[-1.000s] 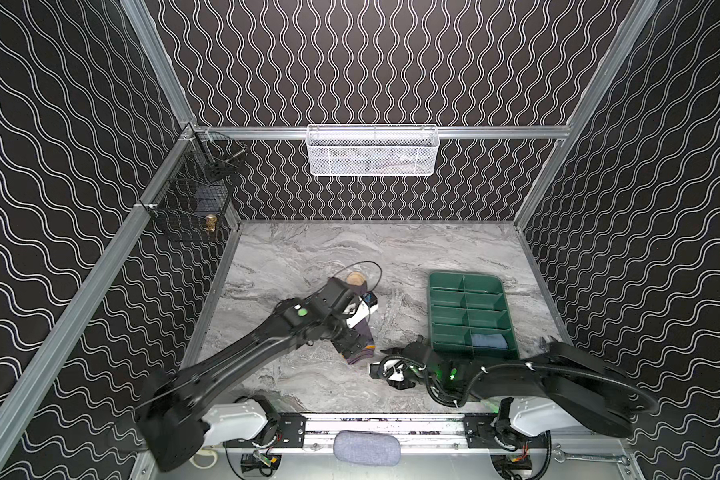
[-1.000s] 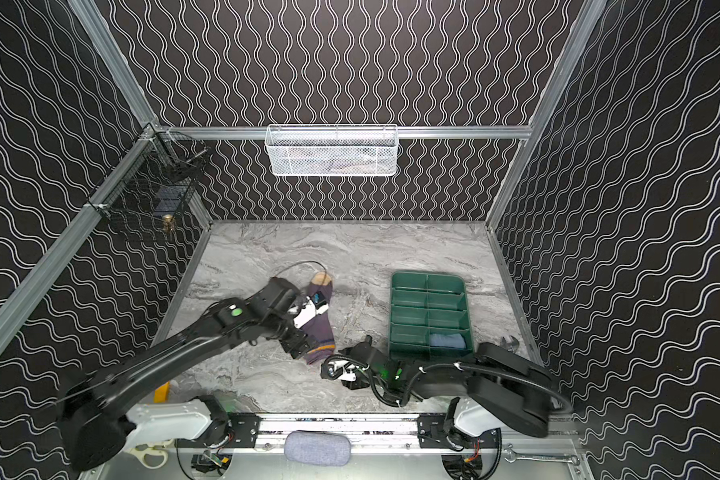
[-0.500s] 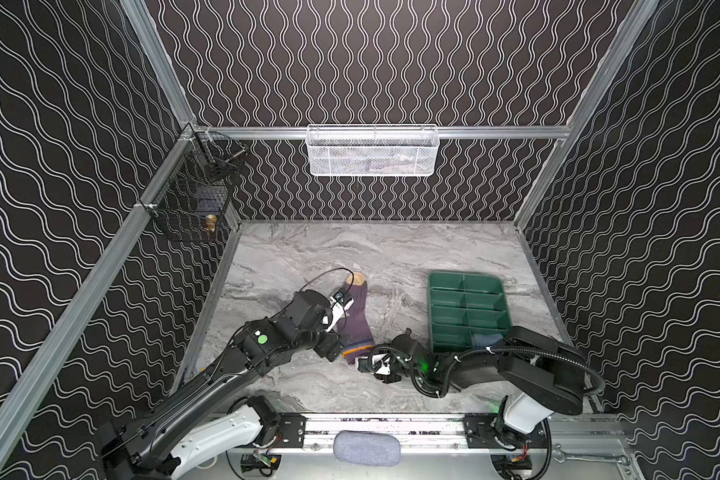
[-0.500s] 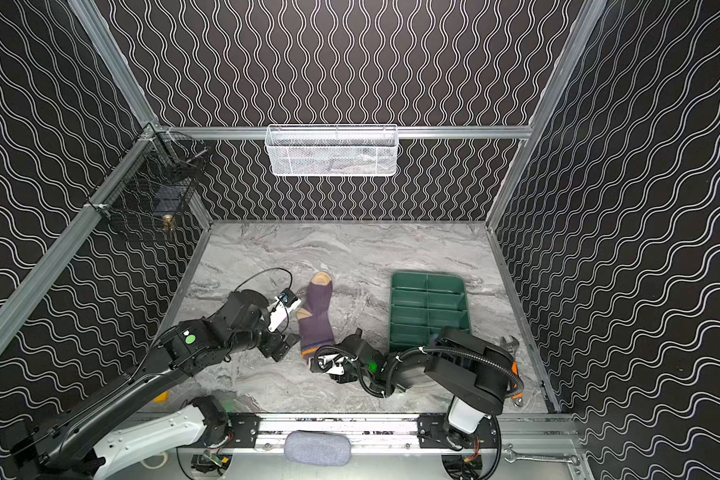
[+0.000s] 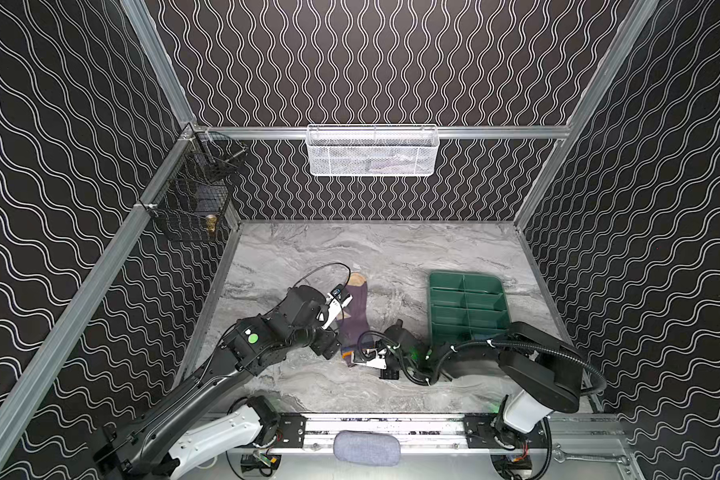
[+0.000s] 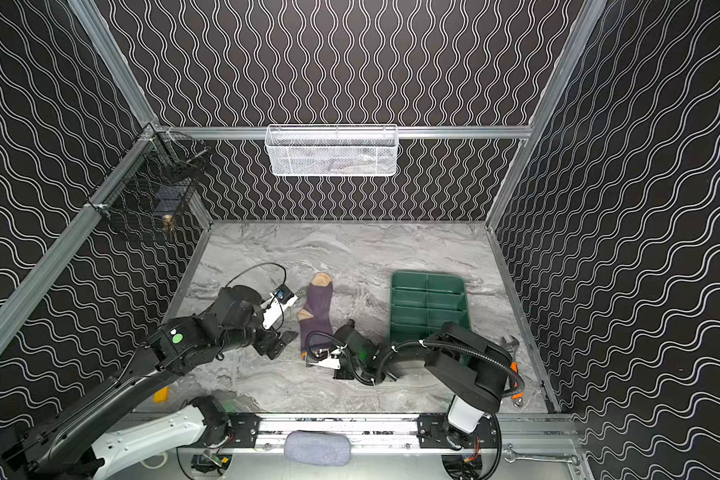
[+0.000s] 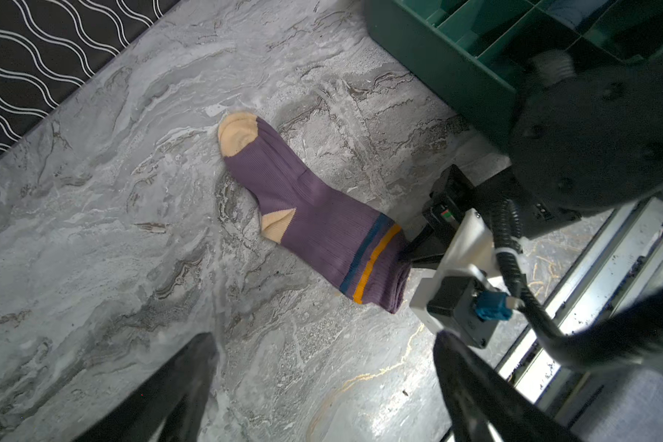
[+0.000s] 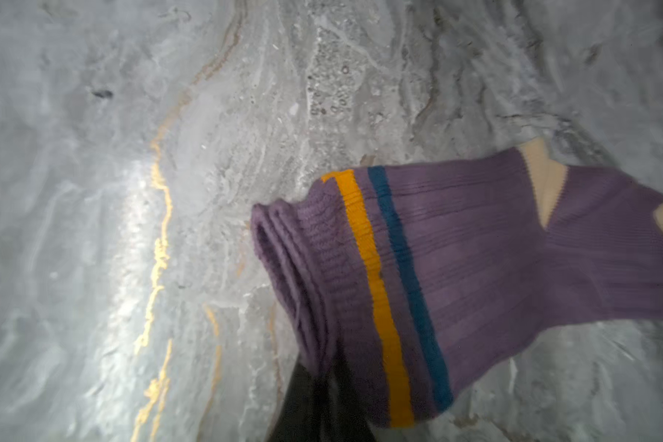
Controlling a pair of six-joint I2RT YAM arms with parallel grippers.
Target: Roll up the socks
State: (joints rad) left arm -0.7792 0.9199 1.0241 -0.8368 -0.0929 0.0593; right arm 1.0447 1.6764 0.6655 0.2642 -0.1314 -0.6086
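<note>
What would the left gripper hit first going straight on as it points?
The left gripper would probably meet the tabletop just short of the purple sock, near its striped cuff; depth is unclear, possibly the cuff itself.

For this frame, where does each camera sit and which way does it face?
Both top views: high at the front, looking down over the table; left arm, right arm, purple sock and green tray show.
Left wrist: on the left arm, looking down past the open left pincer at the sock, the tray and the right pincer.
Right wrist: low over the table, close on the sock's cuff; a dark finger pinches it.
Shared: every view shows the purple sock.
</note>
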